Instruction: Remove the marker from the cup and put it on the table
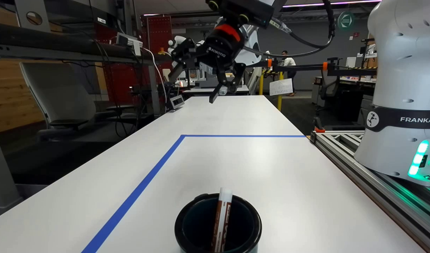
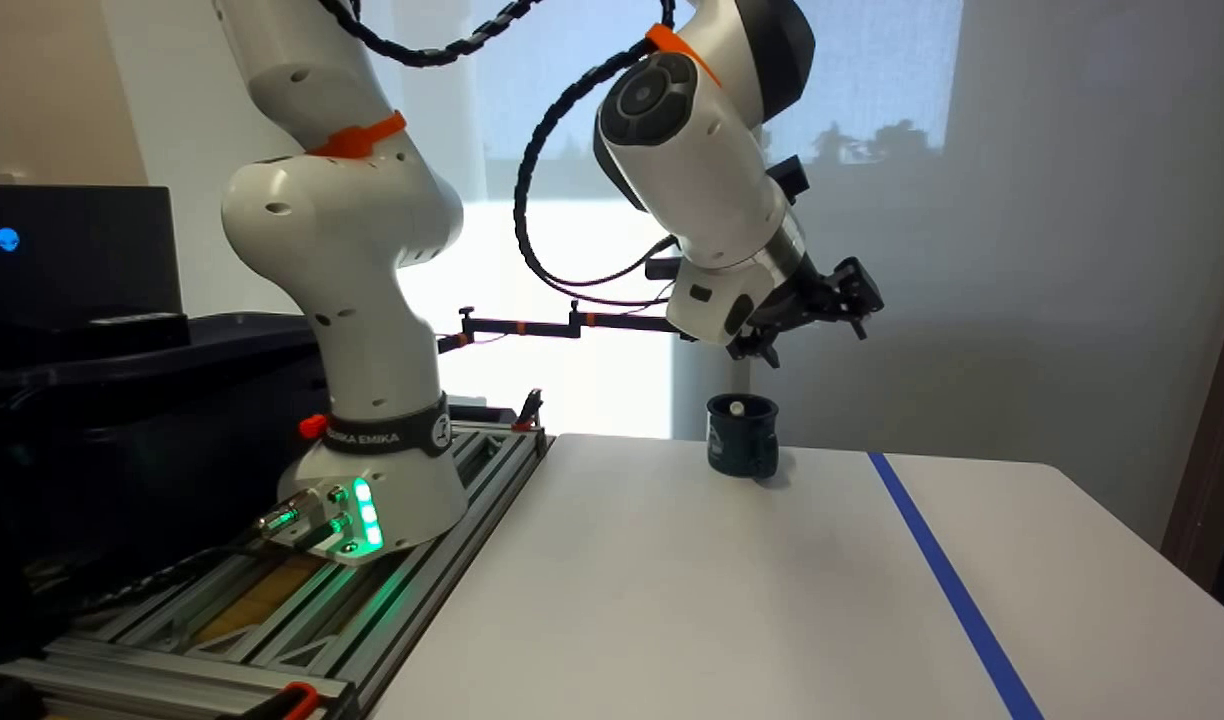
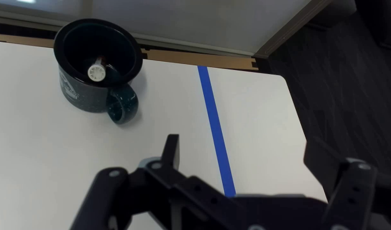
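At left in the wrist view, the cup (image 3: 86, 95) stands upright on the worktop (image 3: 170, 105), the marker (image 3: 96, 72) leaning inside it; removal looks not yet begun, so grasping, lifting out and laying down all remain; to the right, the gripper (image 3: 241, 148) hangs above the worktop, jaws spread wide, clear of the cup, holding and touching nothing.
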Motion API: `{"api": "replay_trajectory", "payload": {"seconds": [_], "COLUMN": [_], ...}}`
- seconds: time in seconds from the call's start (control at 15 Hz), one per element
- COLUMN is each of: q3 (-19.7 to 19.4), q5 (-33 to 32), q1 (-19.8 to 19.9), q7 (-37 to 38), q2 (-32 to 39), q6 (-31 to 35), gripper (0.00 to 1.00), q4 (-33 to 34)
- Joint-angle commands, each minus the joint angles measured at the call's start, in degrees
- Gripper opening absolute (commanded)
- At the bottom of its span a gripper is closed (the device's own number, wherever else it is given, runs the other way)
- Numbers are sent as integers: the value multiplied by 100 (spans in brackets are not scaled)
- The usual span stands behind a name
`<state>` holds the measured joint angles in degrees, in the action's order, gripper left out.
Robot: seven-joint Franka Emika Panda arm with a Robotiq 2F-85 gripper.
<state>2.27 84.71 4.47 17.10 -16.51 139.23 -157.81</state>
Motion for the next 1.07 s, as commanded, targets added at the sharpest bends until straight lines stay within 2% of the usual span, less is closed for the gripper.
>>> {"api": "replay_trajectory", "payload": {"seconds": [0.0,0.53,1.0], "q3": [-45,14,209], "q5": [-22,143,107], "q1": [-40,-79,-268], "q7": [14,-17,-8], "q2": [-2,59,254], "q6": [6,218,522], "gripper": [100,100,100], "q4": [1,50,26]}}
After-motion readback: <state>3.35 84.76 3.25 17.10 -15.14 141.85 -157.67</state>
